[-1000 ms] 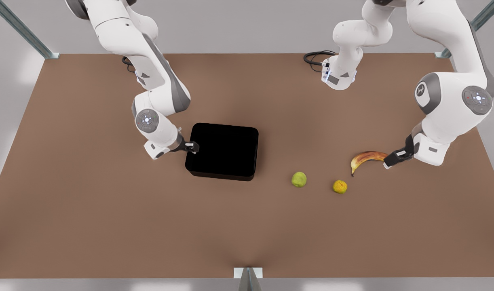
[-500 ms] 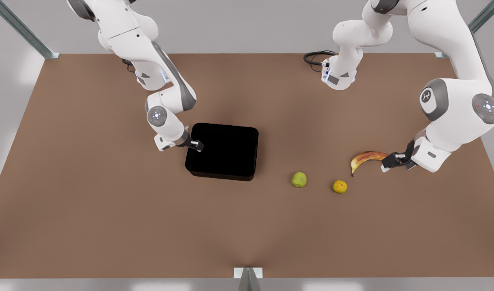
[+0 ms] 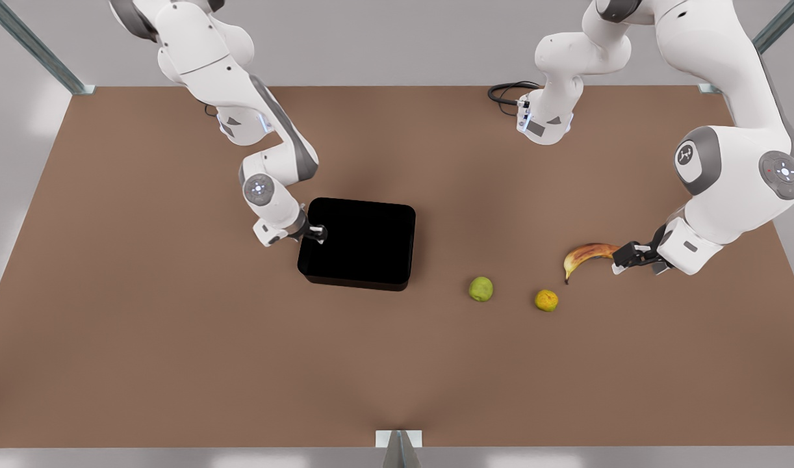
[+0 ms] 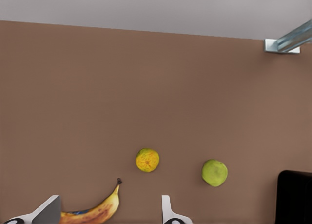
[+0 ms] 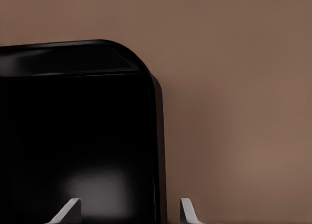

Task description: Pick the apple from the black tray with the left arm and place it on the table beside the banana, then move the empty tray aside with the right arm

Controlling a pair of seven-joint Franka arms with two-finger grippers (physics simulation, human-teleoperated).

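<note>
The black tray (image 3: pixel 361 244) sits empty on the table (image 3: pixel 176 338), left of centre in the front view. My right gripper (image 3: pixel 318 233) is at the tray's left edge, open, its fingertips (image 5: pixel 187 210) standing either side of the tray wall (image 5: pixel 158 151). The yellow-green apple (image 3: pixel 481 288) lies on the table between the tray and the banana (image 3: pixel 589 253). My left gripper (image 3: pixel 621 259) is open at the banana's right end. In the left wrist view the banana (image 4: pixel 92 212) lies between that gripper's fingers (image 4: pixel 168 212), with the apple (image 4: pixel 214 173) farther off.
A yellow-orange round fruit (image 3: pixel 546 300) lies between the apple and the banana, close to the banana's tip. A black cable (image 3: pixel 507 93) coils at the table's far edge by an arm base. Open tabletop spreads across the front and the front view's left.
The right arm's wrist swung more upright and its gripper edged onto the tray's left wall. The left gripper slid slightly toward the front view's left at the banana's end. Tray and fruit stayed still.
</note>
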